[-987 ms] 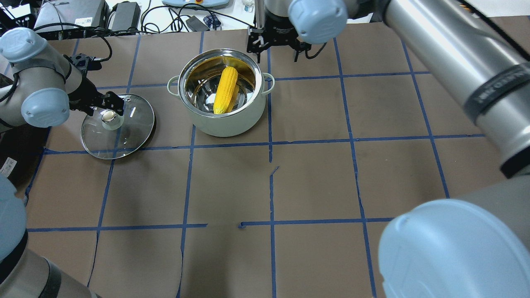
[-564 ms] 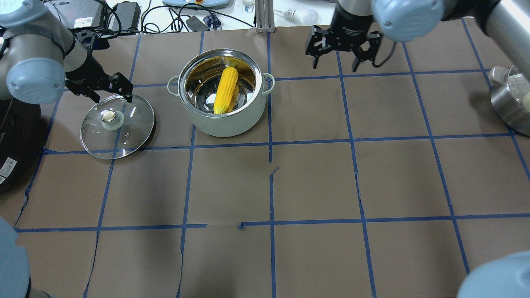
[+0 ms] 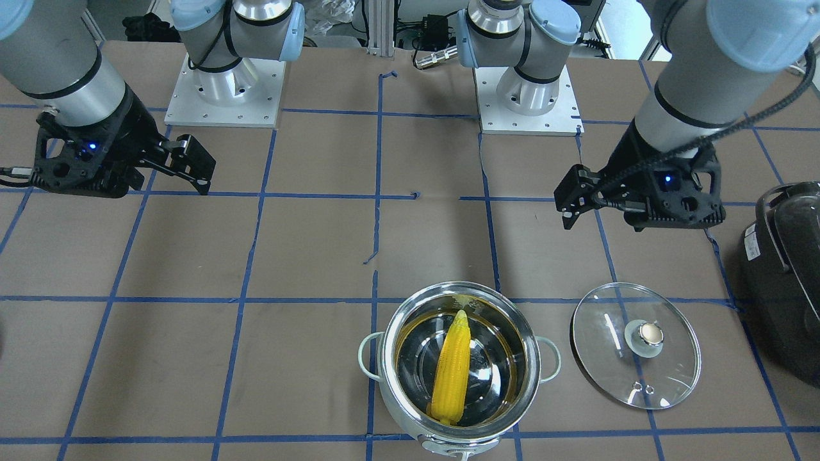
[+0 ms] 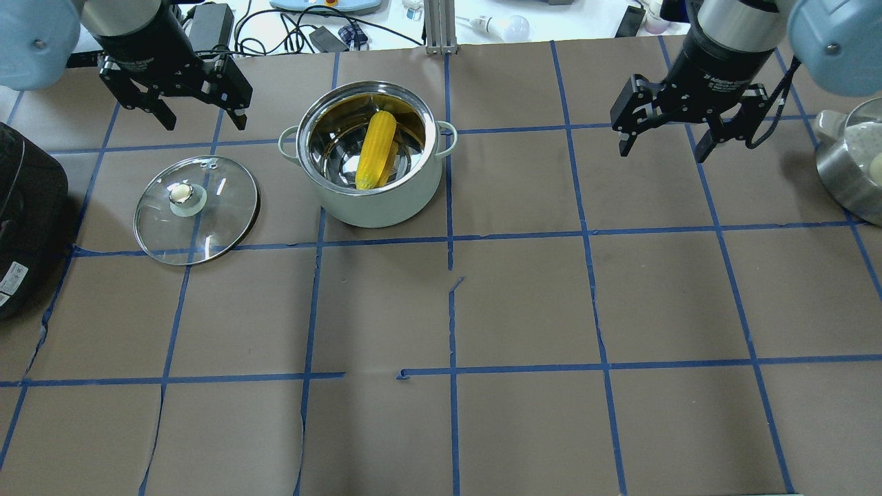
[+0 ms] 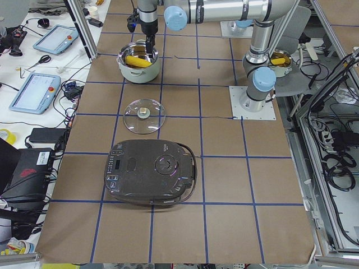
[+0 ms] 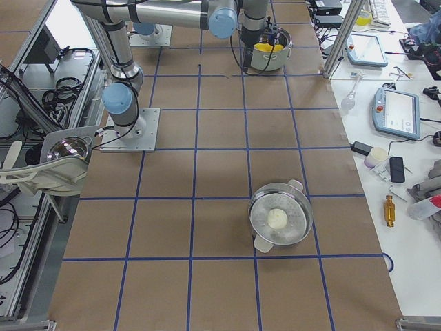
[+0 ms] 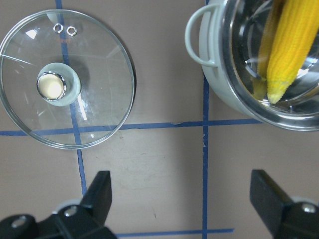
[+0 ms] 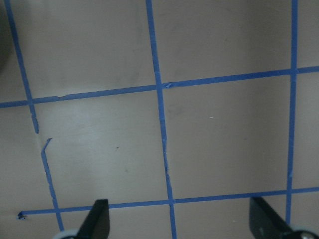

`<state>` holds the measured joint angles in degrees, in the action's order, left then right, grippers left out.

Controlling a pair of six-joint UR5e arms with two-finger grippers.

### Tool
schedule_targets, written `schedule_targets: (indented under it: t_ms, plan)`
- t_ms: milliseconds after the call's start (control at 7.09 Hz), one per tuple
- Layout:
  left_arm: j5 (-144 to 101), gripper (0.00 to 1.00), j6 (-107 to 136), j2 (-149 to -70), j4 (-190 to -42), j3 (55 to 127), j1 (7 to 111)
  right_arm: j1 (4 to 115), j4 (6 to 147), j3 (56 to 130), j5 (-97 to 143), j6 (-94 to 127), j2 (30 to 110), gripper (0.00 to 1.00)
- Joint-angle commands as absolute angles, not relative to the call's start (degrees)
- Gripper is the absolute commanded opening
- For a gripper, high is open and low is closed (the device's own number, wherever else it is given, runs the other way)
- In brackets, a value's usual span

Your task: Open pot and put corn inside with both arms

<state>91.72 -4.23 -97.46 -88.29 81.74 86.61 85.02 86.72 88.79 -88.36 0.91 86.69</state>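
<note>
The steel pot (image 4: 379,210) stands open at the table's far middle, and the yellow corn (image 4: 375,151) lies inside it, leaning on the wall. The glass lid (image 4: 220,207) with its brass knob lies flat on the table to the pot's left. My left gripper (image 4: 204,124) is open and empty, raised beyond the lid. The left wrist view looks down on the lid (image 7: 94,59), the pot (image 7: 219,55) and the corn (image 7: 294,45). My right gripper (image 4: 663,153) is open and empty, well to the pot's right, over bare table (image 8: 224,139).
A black glossy appliance (image 4: 27,220) sits at the left table edge near the lid. A second steel pot (image 4: 851,172) with a pale object in it stands at the right edge. Cables and devices lie beyond the far edge.
My left gripper has left the lid's knob and risen away toward the far edge. My right gripper has swung right, away from the pot. Pot, corn and lid stay put.
</note>
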Motion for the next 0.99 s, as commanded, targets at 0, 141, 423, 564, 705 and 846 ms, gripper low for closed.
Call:
schedule_targets:
  t_ms: [0,141,423,564,705,846]
  plan:
    - [91.4,1.00,0.8,-93.7,-89.4,82.3,89.8,85.6,85.0,89.3,-92.6,0.6,88.1,1.00]
    - [90.4,1.00,0.8,-91.6,-89.6,84.1,91.4,87.9,85.2,89.4,-93.2,1.1,88.2,1.00]
    - [88.8,1.00,0.8,-89.3,-89.6,85.1,91.6,88.5,85.6,89.2,-92.5,0.9,88.1,1.00]
    - [88.9,1.00,0.9,-88.7,-89.5,85.1,91.6,88.6,85.7,88.9,-92.5,0.7,88.2,1.00]
    - [89.1,1.00,0.9,-88.6,-89.4,85.2,91.5,88.6,85.4,88.6,-92.3,1.0,88.4,1.00]
    - [89.6,1.00,0.9,-88.6,-89.4,85.1,91.4,88.6,85.3,88.6,-92.1,1.0,88.4,1.00]
